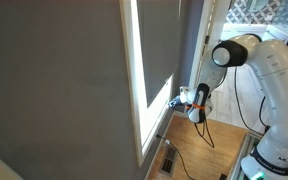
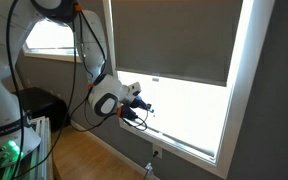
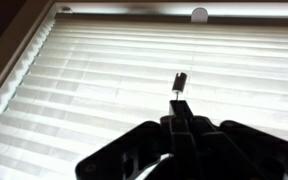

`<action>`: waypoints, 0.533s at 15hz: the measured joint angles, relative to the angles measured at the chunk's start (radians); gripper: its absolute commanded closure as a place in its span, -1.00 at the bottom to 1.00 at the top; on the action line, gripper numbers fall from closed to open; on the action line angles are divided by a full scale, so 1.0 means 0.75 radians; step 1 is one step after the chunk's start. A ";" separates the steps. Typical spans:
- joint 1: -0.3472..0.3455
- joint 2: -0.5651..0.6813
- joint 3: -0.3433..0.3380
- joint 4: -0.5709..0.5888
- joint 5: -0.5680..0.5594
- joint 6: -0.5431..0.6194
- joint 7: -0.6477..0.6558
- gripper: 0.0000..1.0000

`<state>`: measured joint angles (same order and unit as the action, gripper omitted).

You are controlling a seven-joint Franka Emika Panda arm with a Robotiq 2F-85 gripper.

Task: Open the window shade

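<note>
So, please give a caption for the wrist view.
Shut black gripper just under a small dark cylindrical cord pull, bright window behind.

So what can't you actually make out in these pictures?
- Window shade: top cut off by the picture edge, both exterior views.
- View through the glass: washed out by glare, both exterior views.
- Gripper: dark silhouette in wrist view; whether it pinches the small toggle's cord is unclear.

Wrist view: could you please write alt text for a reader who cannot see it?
The dark gripper, jaws shut, appears to pinch a thin cord ending in a small cylindrical toggle, before a bright white horizontally ridged surface.
</note>
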<state>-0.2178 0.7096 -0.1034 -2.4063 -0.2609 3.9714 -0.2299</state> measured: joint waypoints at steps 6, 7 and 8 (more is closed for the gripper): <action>0.052 -0.270 -0.042 -0.125 -0.001 0.032 -0.026 0.99; 0.052 -0.311 -0.044 -0.136 -0.002 0.032 -0.033 0.99; 0.052 -0.350 -0.048 -0.144 -0.003 0.032 -0.043 0.99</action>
<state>-0.1786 0.4468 -0.1396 -2.5146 -0.2631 3.9956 -0.2619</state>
